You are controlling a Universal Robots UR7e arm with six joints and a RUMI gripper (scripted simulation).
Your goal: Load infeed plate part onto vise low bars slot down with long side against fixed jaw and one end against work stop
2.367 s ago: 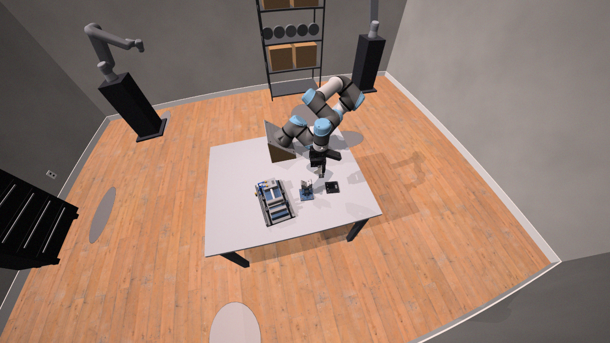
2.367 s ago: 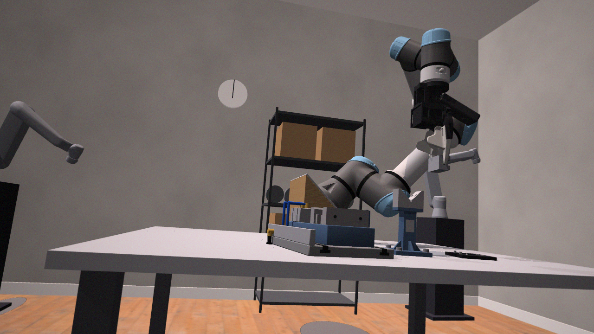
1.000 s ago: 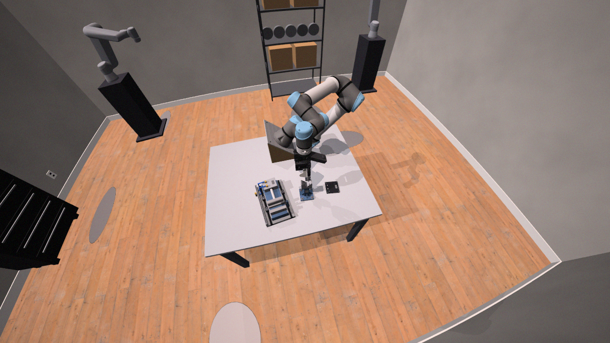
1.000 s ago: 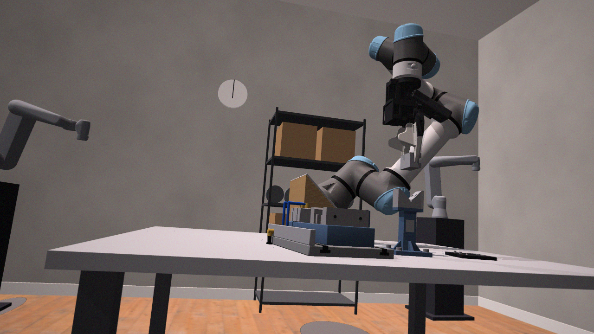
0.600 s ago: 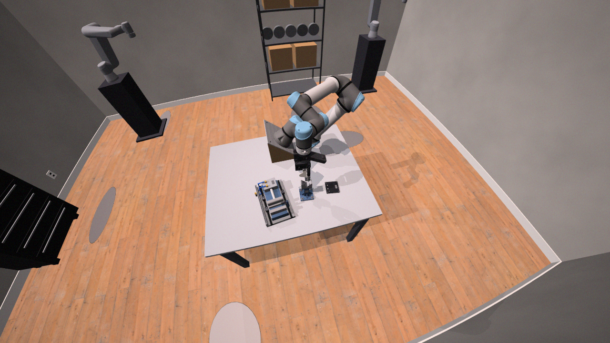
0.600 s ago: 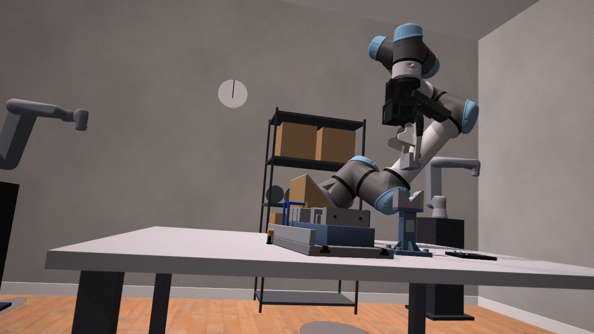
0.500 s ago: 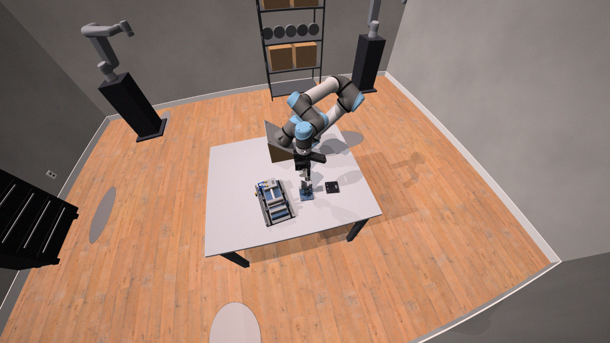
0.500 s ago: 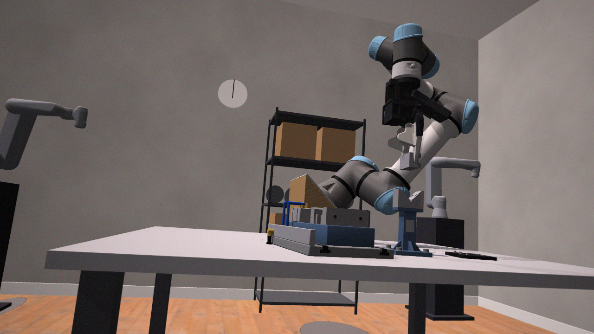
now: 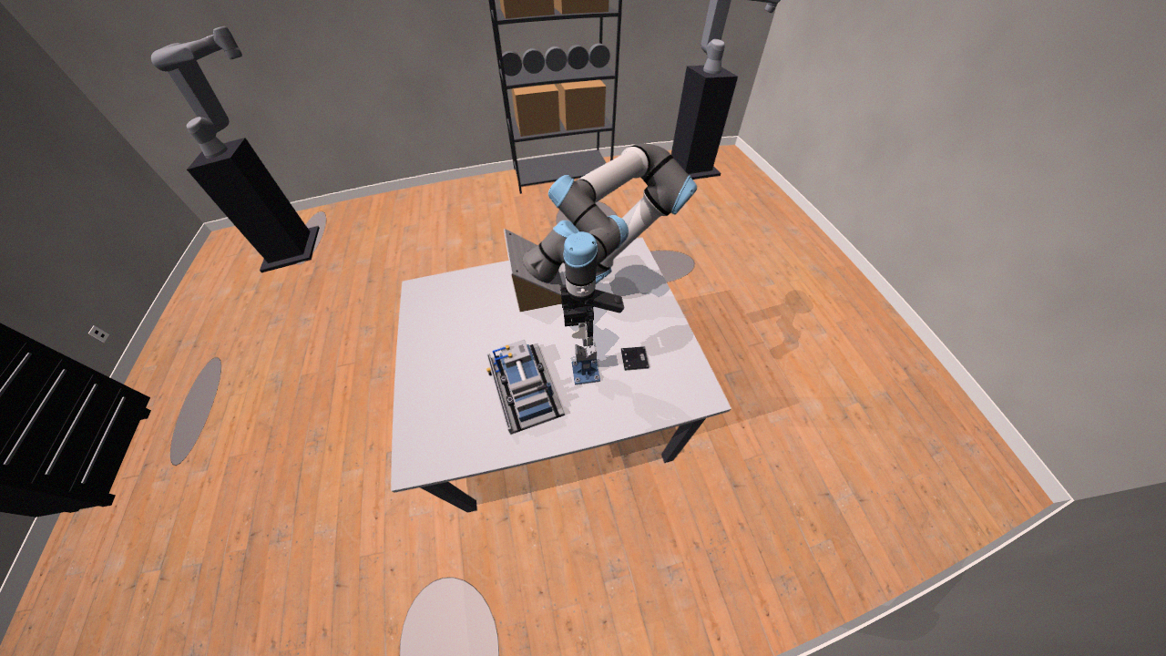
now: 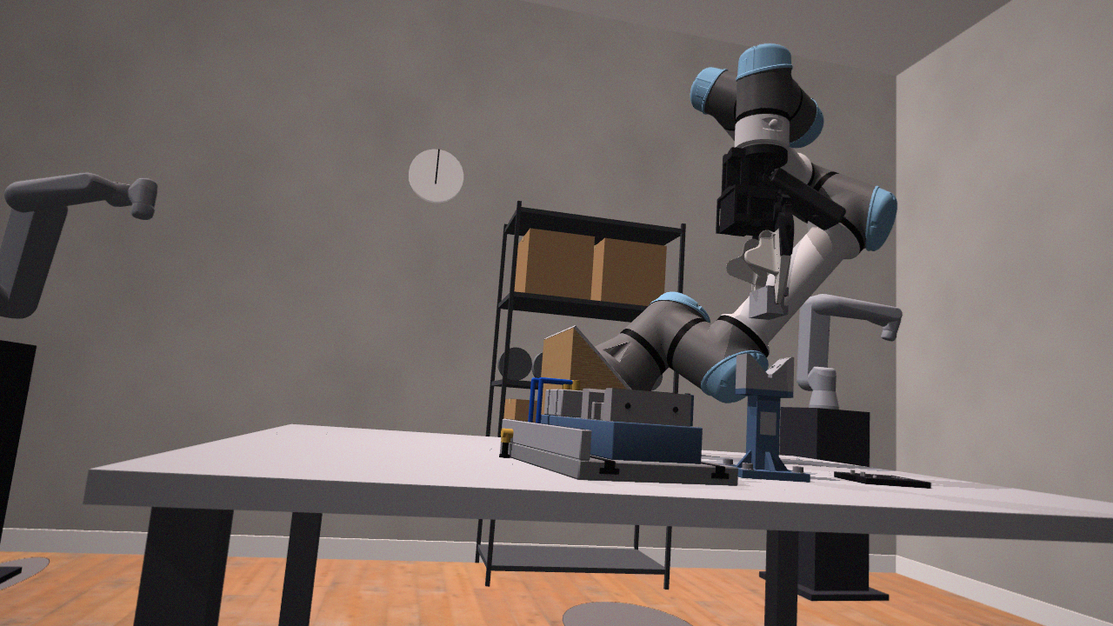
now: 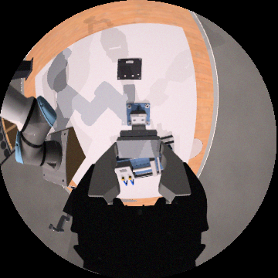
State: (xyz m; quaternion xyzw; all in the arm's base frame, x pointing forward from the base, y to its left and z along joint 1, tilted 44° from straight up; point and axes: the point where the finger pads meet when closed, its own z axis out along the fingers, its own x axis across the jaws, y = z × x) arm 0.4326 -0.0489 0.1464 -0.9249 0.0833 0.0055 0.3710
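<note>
Nearest to us in the exterior view runs the front edge of the tabletop [image 9: 440, 407] [image 10: 311, 459] [image 11: 166, 50], and just behind it we see the vise [image 9: 526, 387] [image 10: 645, 439] [image 11: 140, 161], its jaws apart. The part is not loaded there. Beside the vise we have the V-block [image 9: 585, 368] [image 10: 758, 381] [image 11: 138, 119] on its blue stand, its notch facing up. On the stand's other side, the black infeed plate [image 9: 635, 358] [image 10: 882, 479] [image 11: 130, 69] lies flat, and the part is off it.

Above the V-block we find the end effector [image 9: 586, 338] [image 10: 769, 294] [image 11: 138, 142], pointing down and pinching the grey part [image 9: 585, 343] [image 10: 766, 303] [image 11: 138, 147] between its fingers. We see a gap between the part and the notch. We cannot tell which way the milled slot faces.

Behind the stand, our arm [image 9: 615, 173] [image 10: 836, 249] [image 11: 38, 154] bends up from its slanted mount. Farther back we make out a dark shelf rack [image 9: 562, 82] [image 10: 599, 223] carrying cardboard boxes [image 9: 536, 109] [image 10: 556, 263], and on the wall a round clock [image 10: 436, 175].

We have swung the block [image 9: 584, 344] [image 10: 766, 303] [image 11: 138, 149] over in our fingers [image 9: 586, 341] [image 10: 769, 292]; the V-block [image 9: 585, 353] [image 10: 763, 378] [image 11: 138, 119], earlier off to their side, is now below. Background arms [image 9: 195, 86] [image 10: 56, 194] have shifted too.
</note>
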